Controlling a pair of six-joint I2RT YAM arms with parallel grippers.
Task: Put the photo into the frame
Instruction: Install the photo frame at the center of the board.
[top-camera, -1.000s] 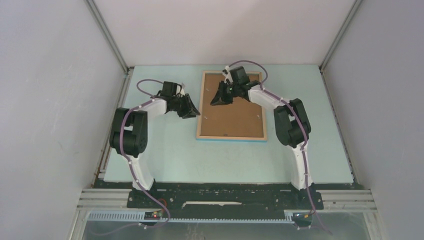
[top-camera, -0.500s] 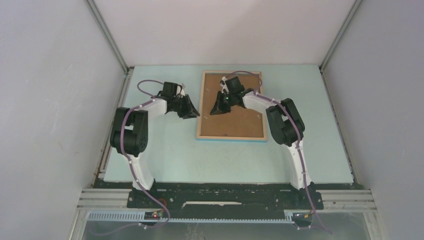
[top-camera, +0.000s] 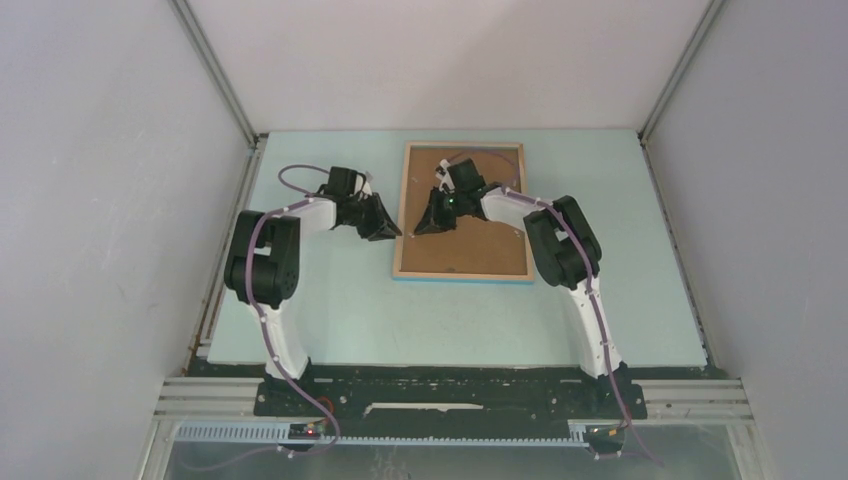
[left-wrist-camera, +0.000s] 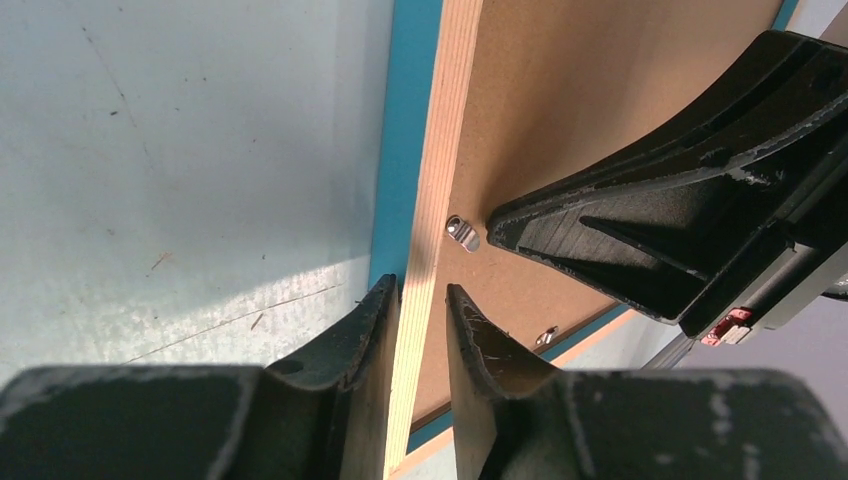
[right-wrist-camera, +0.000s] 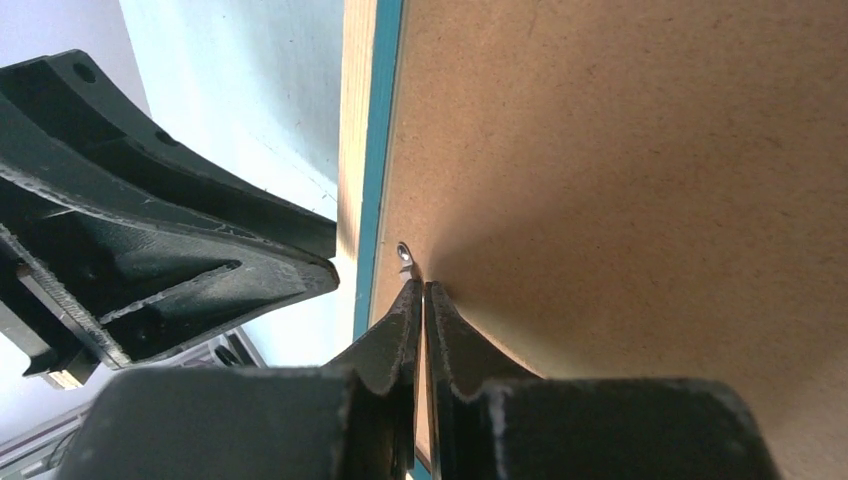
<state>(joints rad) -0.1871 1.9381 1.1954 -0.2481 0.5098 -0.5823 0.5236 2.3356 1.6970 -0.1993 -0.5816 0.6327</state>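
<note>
Pale wood shows on the frame (top-camera: 460, 272), which lies face down on the light surface (top-camera: 340, 310) with a brown backing board (top-camera: 470, 245) inside. The left gripper (left-wrist-camera: 420, 295) has its 2 fingers closing on the frame's left rail. The right gripper (right-wrist-camera: 420, 290) has its fingers almost together, tips at a small metal clip (right-wrist-camera: 404, 252).

Left arm (top-camera: 300, 213), right arm (top-camera: 506, 201) bent inward; left jaws closing, right jaws closed
</note>
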